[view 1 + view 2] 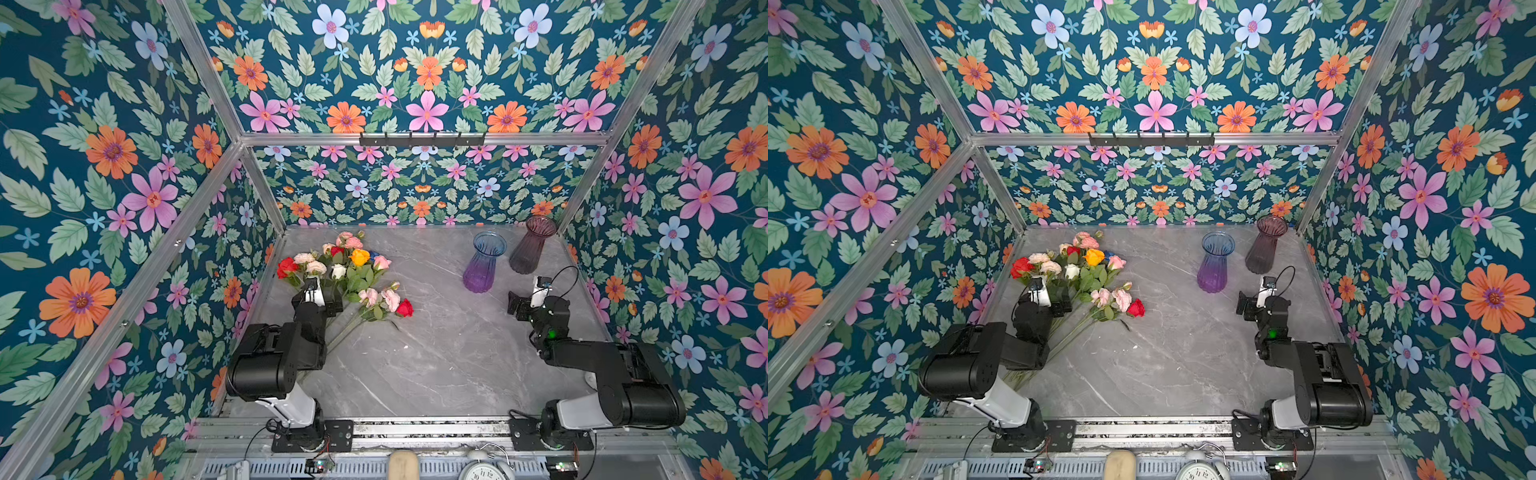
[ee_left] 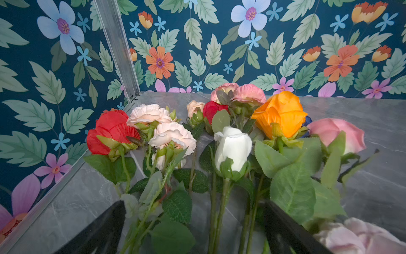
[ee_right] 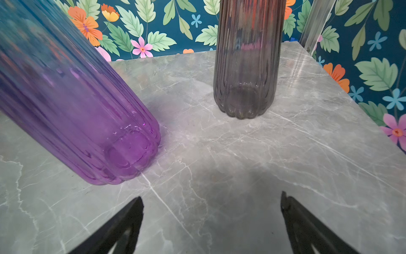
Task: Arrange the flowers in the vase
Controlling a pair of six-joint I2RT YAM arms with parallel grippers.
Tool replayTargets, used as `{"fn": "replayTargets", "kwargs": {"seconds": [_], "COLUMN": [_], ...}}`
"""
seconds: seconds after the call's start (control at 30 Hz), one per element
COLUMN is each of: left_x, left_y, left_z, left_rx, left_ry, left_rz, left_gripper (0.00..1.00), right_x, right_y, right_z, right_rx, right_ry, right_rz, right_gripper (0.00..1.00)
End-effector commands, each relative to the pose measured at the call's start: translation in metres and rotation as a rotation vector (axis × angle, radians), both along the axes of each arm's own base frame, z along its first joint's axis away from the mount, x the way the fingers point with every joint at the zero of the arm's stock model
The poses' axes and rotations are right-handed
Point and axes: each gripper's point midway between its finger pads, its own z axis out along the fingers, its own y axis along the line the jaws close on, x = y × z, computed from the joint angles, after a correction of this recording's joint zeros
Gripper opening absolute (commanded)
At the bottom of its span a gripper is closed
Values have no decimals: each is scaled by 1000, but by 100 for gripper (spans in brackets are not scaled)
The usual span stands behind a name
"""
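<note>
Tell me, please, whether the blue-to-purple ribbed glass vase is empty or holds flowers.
Empty: the blue-to-purple ribbed glass vase shows nothing inside; the long-stemmed flowers all lie on the grey table.

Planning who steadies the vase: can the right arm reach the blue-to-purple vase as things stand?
Probably yes. The right gripper is open and empty, only bare table lies between it and the blue-to-purple vase, and the smoky vase stands apart.

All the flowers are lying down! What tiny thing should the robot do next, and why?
Probably the left pincer should dip a little and close on one stem, perhaps that of the white rose. Its jaws stand open right over the stems, the flowers all lie on the table, and the purple vase and the smoky vase are both empty.
</note>
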Motion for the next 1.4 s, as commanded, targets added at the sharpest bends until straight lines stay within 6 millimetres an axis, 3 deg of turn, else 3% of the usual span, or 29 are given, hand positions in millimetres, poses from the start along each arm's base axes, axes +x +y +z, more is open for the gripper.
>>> {"fn": "replayTargets", "kwargs": {"seconds": [0.0, 0.93, 1.3, 1.37], "left_x": [1, 1, 0, -6], "left_y": [-1, -1, 6, 14], "left_z": [0, 0, 1, 7], "left_rx": [2, 2, 3, -4], "left_ry": [0, 0, -1, -26], "left_rz": [-6, -4, 38, 92], "left_gripper": [100, 100, 100, 100], "right_x": [3, 3, 3, 3], "right_y": [1, 2, 2, 2], "right_z": [6, 7, 7, 7], "right_rx": [-3, -2, 1, 3], "right_ry": [-29, -28, -28, -28], "right_rz": [4, 6, 6, 6], "right_gripper": [99, 99, 99, 99]}}
